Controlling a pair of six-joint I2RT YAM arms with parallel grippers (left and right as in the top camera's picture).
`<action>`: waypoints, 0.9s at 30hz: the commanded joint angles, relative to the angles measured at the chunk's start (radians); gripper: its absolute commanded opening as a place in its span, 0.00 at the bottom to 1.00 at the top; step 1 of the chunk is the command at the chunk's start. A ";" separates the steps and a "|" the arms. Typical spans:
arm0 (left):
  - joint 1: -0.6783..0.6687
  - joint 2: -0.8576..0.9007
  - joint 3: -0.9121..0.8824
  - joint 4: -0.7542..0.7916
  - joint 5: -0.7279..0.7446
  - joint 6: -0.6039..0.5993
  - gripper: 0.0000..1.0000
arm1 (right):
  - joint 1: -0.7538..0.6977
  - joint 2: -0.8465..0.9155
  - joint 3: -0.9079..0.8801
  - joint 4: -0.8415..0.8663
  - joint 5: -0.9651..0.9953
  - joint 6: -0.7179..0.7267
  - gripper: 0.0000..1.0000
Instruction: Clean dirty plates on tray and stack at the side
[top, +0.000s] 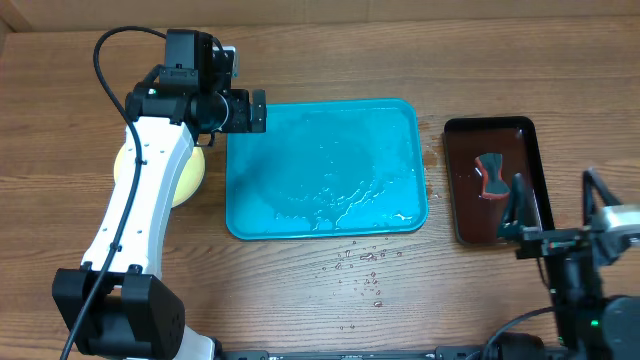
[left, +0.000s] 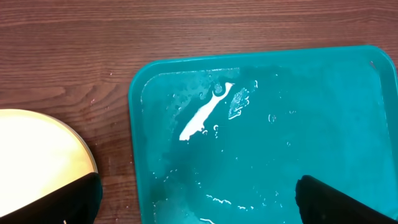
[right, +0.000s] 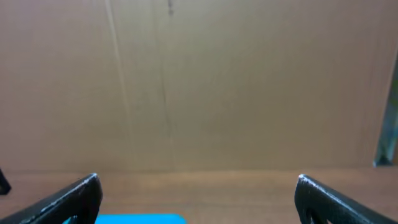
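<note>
The turquoise tray (top: 325, 170) lies mid-table, wet and with no plates on it; it also fills the left wrist view (left: 261, 124). A pale yellow-green plate stack (top: 190, 175) sits on the table left of the tray, mostly hidden under my left arm; its rim shows in the left wrist view (left: 37, 155). I cannot tell how many plates are in it. My left gripper (top: 258, 111) is open and empty above the tray's far left corner (left: 199, 205). My right gripper (top: 520, 215) is open and empty at the right, facing a brown wall (right: 199, 199).
A narrow dark brown tray (top: 495, 180) with a red and dark sponge (top: 490, 176) stands right of the turquoise tray. Water drops (top: 360, 265) lie on the wood in front of the tray. A tray corner (right: 140, 219) shows in the right wrist view.
</note>
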 joint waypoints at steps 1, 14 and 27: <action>-0.001 -0.022 0.018 0.003 -0.003 0.019 1.00 | 0.000 -0.093 -0.129 0.064 0.005 0.002 1.00; -0.001 -0.022 0.018 0.003 -0.003 0.019 1.00 | 0.008 -0.228 -0.387 0.230 -0.013 0.002 1.00; -0.001 -0.022 0.018 0.003 -0.003 0.019 1.00 | 0.013 -0.228 -0.513 0.310 0.012 0.001 1.00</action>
